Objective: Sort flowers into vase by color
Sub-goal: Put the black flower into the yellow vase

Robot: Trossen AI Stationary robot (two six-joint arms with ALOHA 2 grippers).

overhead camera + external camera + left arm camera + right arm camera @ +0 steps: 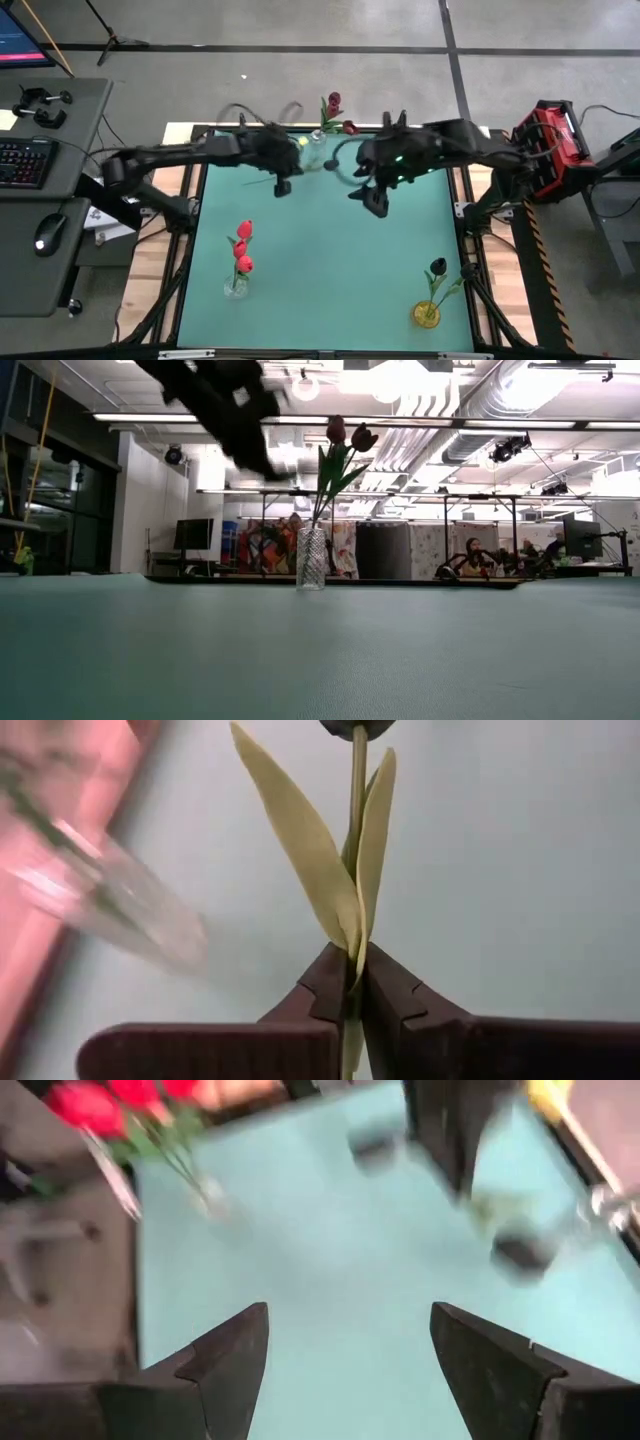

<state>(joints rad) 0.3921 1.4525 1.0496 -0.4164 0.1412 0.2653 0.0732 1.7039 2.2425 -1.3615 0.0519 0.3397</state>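
High view: three vases are seen on the green table (330,250) — a clear vase (316,148) of maroon flowers (334,104) at 12 o'clock, a small vase (236,286) of red flowers (243,247) at 7 o'clock, and a yellow vase (426,313) with two near-black flowers (438,267) at 5 o'clock. The left gripper (281,186) is held over the far part of the table, at about 11 o'clock. In its wrist view its fingers (395,1000) are closed on the stem of a dark-headed flower (357,830), just below the pale leaves (only the bottom of the head is seen). The right gripper (348,1342) is raised near 1 o'clock, fingers spread wide with nothing between them.

The thin stem could slip or twist in the narrow pinch during a fast swing, so the flower could be dropped or miss its vase. The leaves could also catch on a vase rim. The dark head could be matched to the wrong vase, maroon and near-black being close.

No brand, label or writing can be read.
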